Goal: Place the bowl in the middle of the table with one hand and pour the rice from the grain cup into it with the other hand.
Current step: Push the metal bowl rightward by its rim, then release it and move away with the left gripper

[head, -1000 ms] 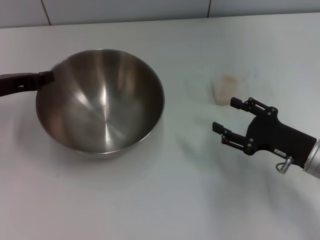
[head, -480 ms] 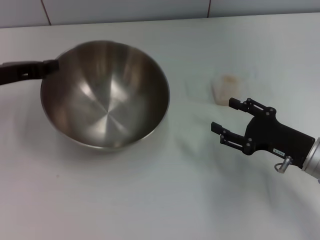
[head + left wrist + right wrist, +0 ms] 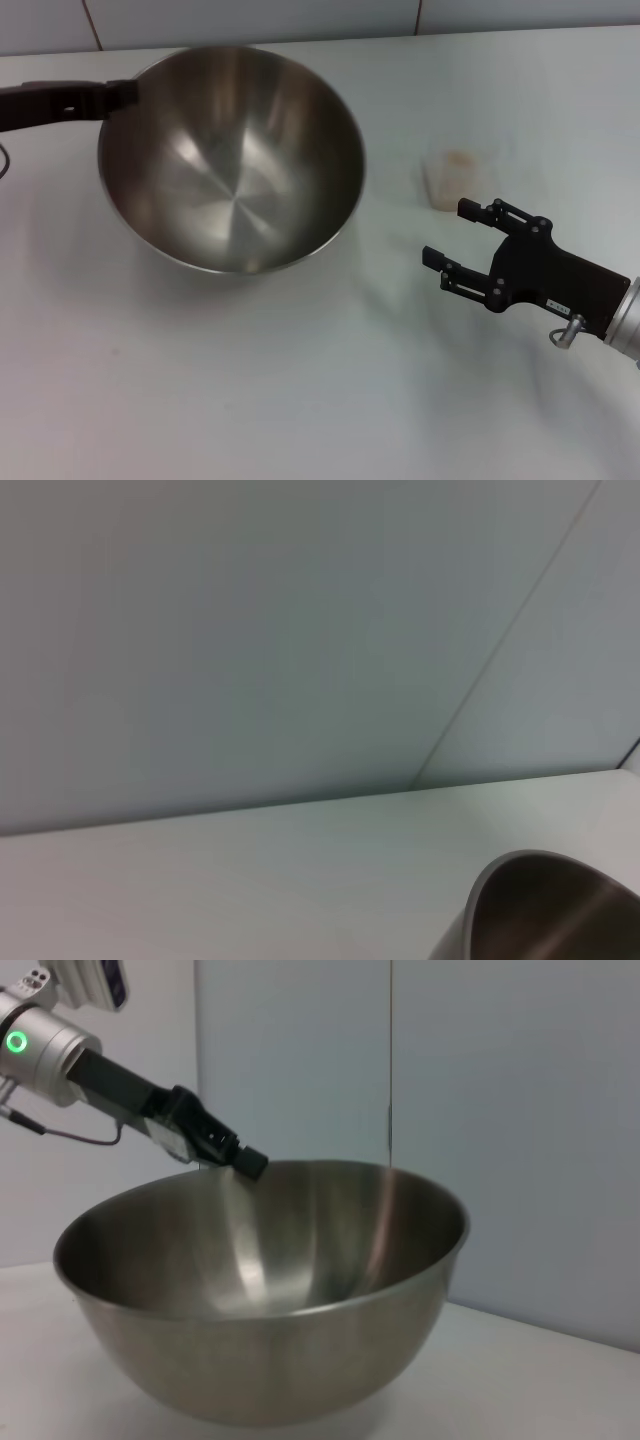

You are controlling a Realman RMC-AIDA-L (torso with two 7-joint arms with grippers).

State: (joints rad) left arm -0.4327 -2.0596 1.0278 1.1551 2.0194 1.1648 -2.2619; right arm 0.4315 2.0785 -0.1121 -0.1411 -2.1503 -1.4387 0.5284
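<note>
bowl (image 3: 232, 160): steel, empty, tilted, table's (image 3: 250, 400) left | grain cup (image 3: 452, 178): clear, upright, right

Brushed shiny steel bowl (image 3: 232, 160) (streaky glare inside), smooth matt white table (image 3: 300, 390), clear plastic grain cup (image 3: 447, 180), matt black right gripper (image 3: 462, 232), silver metal wrist.

The bowl (image 3: 232, 160), gripped at its rim by the left gripper (image 3: 122, 94), now sits higher and further right in the head view than a second ago, nearer the frame's top edge and tilted more. The left gripper has travelled with it, from the middle left toward the upper left.
</note>
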